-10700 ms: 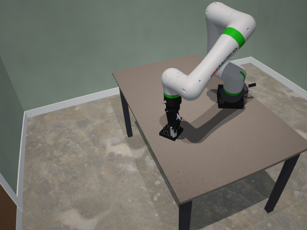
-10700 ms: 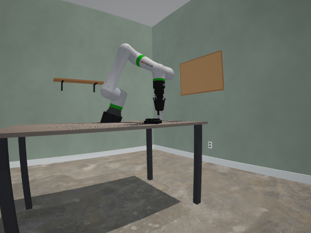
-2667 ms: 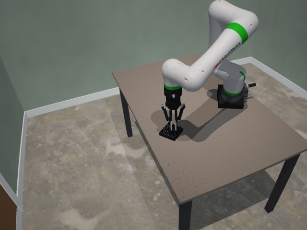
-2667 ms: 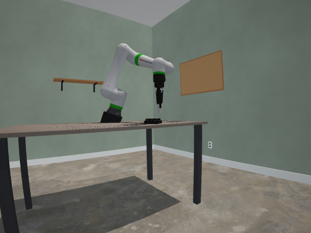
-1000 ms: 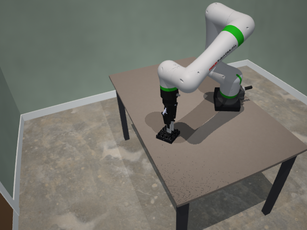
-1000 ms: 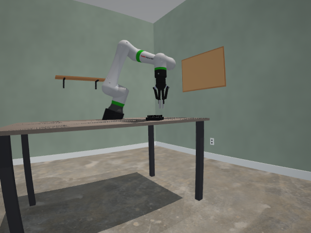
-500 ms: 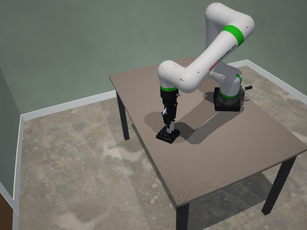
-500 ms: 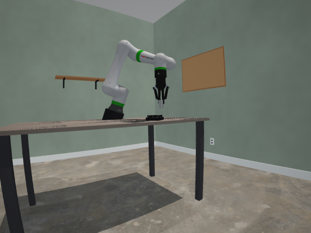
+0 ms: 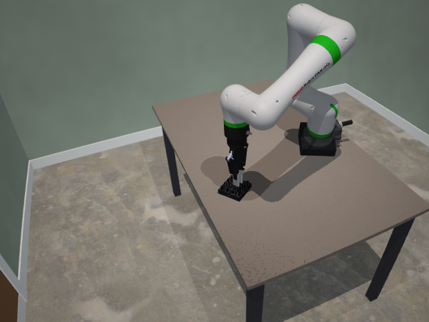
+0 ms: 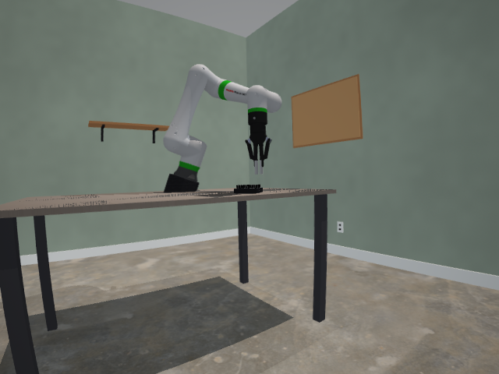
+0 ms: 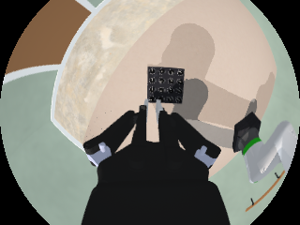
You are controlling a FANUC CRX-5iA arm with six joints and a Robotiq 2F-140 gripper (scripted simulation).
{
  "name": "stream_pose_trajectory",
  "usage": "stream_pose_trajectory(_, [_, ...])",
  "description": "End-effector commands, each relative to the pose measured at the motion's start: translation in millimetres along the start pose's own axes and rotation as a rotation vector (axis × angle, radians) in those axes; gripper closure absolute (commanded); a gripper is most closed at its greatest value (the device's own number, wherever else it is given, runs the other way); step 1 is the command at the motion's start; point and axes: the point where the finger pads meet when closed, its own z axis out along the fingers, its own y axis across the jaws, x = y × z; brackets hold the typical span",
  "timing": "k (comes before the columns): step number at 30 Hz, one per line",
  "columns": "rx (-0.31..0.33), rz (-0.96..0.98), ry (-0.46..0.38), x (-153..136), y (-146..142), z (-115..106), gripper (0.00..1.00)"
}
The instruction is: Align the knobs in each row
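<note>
While nearly closed, tool (image 10: 258,172) hangs above knob box (image 10: 248,188).

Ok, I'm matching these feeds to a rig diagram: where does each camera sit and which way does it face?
Top: high off one table corner, angled down at the table; the whole arm shows.
Exterior: low across the room, level with the table edge; arm in profile.
Wrist: on the arm, looking down past the gripper; fingers and the arm's base show.
All three share the knob box, with the nearly shut gripper above it.
</note>
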Motion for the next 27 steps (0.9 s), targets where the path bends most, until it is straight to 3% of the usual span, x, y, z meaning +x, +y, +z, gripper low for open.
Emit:
stream_pose_trajectory(1, [0.0, 0.0, 0.0, 0.1, -0.2, 0.4, 0.88])
stream_pose_trajectory(27, [0.0, 0.0, 0.0, 0.0, -0.1, 21.2, 0.88])
